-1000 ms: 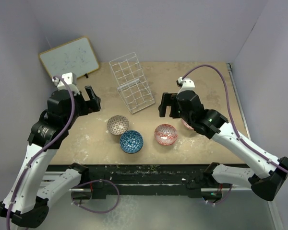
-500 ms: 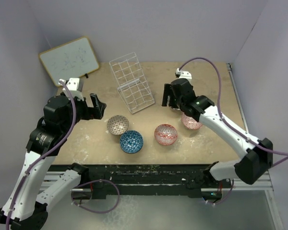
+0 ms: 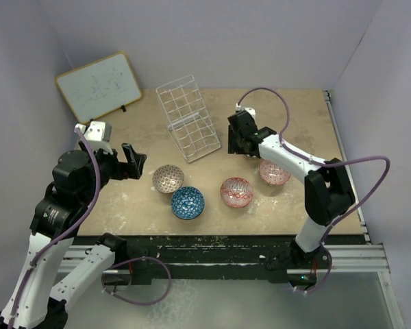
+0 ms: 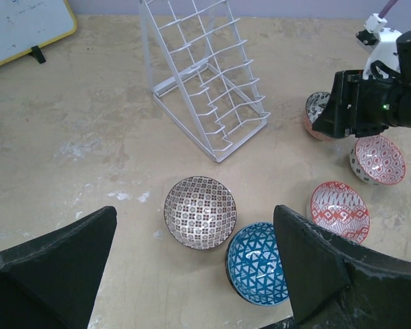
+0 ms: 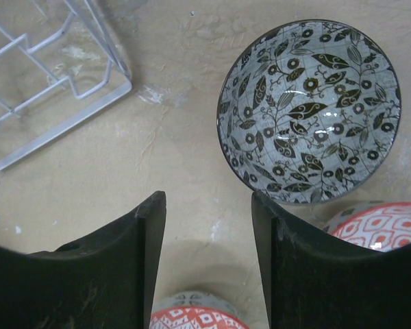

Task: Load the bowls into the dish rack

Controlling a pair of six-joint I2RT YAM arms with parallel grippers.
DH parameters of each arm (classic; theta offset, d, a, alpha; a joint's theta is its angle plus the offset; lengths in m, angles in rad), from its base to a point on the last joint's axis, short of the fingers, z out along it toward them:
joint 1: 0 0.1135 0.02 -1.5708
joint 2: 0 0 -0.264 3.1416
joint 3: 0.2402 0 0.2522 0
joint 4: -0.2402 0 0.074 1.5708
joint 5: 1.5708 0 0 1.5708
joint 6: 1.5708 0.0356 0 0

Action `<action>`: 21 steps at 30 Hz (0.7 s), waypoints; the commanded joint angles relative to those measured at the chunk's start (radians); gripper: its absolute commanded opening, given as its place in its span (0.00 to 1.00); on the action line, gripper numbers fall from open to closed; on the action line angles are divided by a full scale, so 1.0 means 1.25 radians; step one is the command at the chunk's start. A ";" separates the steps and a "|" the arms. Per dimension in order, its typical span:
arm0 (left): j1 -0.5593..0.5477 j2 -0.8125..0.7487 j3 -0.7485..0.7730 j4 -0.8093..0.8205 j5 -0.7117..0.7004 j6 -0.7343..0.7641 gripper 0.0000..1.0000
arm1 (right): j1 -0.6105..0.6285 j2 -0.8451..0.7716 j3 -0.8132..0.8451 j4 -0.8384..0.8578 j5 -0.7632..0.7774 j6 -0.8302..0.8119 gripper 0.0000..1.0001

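Bowls loose near the bare dish rack, right gripper half-spread, empty, beside the leaf-patterned bowl, seemingly lining up its rim, left gripper gaping toward the brown-patterned bowl.

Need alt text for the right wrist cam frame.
The right end effector hangs open and empty over the tan table, with a grey leaf-patterned bowl at upper right. A corner of the white wire dish rack shows top left; edges of two red-patterned bowls show along the bottom.
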 commanded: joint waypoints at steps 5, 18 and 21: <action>0.006 -0.014 -0.015 0.007 -0.023 0.011 0.99 | -0.010 0.080 0.059 0.027 0.050 -0.018 0.48; 0.005 -0.023 -0.028 0.008 -0.031 0.009 0.99 | -0.028 0.166 0.096 0.036 0.064 -0.038 0.42; 0.006 -0.021 -0.024 0.008 -0.036 0.011 0.99 | -0.035 0.177 0.104 0.035 0.070 -0.039 0.42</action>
